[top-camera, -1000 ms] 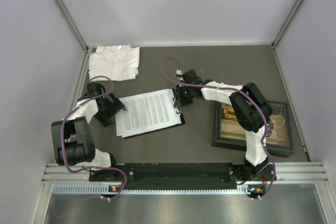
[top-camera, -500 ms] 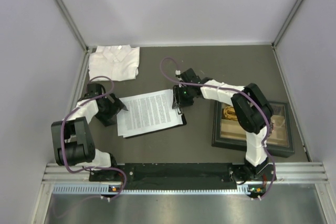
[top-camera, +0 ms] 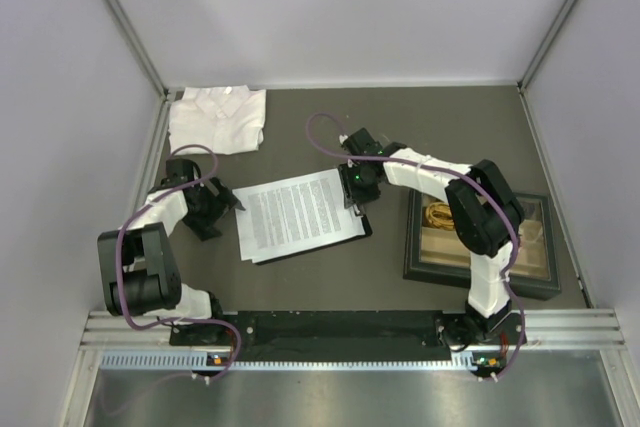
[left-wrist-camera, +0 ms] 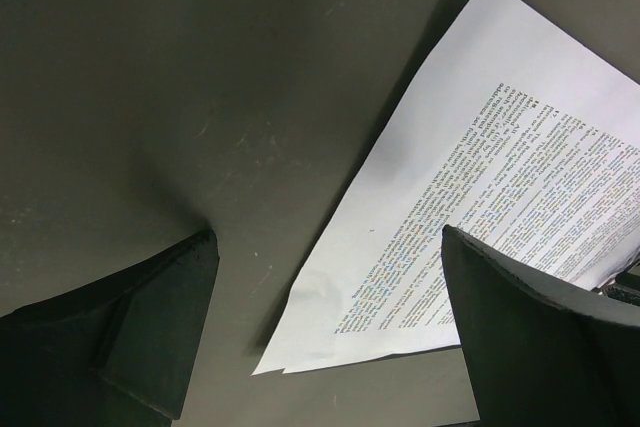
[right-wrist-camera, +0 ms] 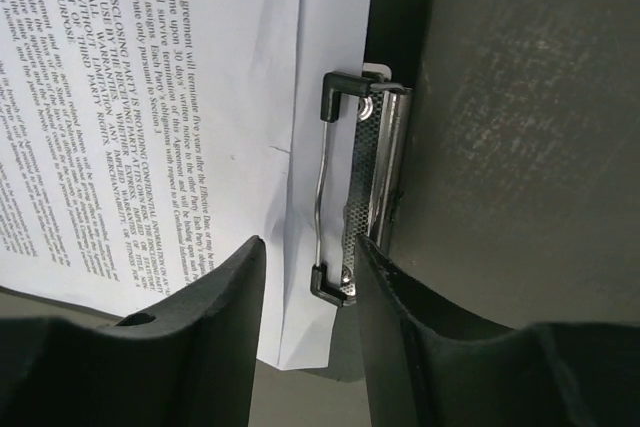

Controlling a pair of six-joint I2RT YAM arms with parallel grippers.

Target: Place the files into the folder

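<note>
Item: files on folder, mid-desk. We note both have slid rightward in the last second, the sheets' left edge still under one of the left fingers, which are wide and empty. Right fingers, narrowly parted, straddle the clip. We judge the sheets nearly filed.

The counter holds one black folder with one silver clip and at least two printed files. Beyond the folder to its left lies one folded white shirt; to its right, one dark-framed tray.
</note>
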